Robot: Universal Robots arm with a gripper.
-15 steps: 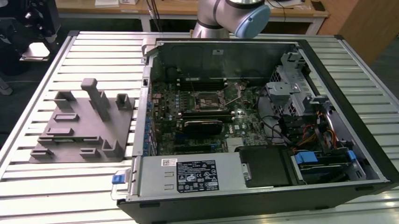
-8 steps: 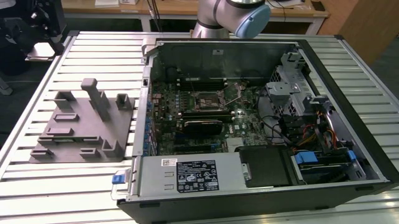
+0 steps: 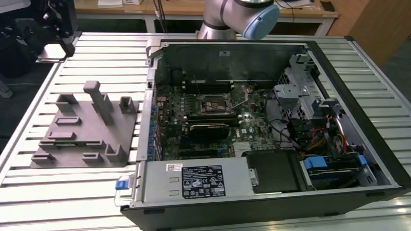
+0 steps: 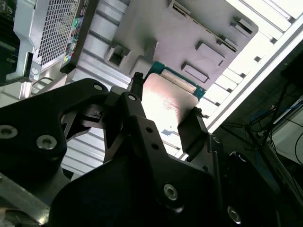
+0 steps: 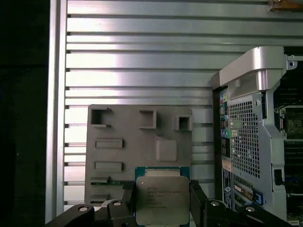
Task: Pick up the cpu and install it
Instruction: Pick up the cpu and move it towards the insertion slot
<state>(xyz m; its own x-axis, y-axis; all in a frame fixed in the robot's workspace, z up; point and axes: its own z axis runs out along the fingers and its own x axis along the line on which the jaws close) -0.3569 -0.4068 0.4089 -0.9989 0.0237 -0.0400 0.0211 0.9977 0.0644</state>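
The slatted metal desk [image 3: 64, 192] carries an open computer case [image 3: 359, 96] lying on its side, and beside it, on the exterior view's left, a grey moulded fixture [image 3: 80, 130].

At the near end of the case sits the silver power supply [image 3: 192, 180] with a black label on top. Beyond it lies the green motherboard [image 3: 250, 125], with a black heatsink [image 3: 209, 129] on it. Just past that block is the square metal-framed socket [image 3: 212, 103], its frame swung up toward the exterior view's right. Cables and a drive cage fill the case's side on the exterior view's right.

The gripper [image 5: 163, 208] is clamped on the cpu [image 5: 162, 196], one black finger [image 5: 128, 201] on each of two opposite edges. The chip's silver top faces the first wrist view, and its green rim shows around the top. In the second wrist view the cpu [image 4: 165, 101] is seen from above, tilted in the picture, pinched in the gripper [image 4: 163, 111]. In both wrist views the chip hangs in front of the fixture [image 5: 137, 142] and is clear of the case [image 5: 246, 127]. The case's perforated rear panel stands just beside the fixture [image 4: 189, 28]. The chip hangs well above the fixture.

At the far edge of the desk the grey arm [image 3: 234, 17] rises behind the case, with a blue cap on its joint.
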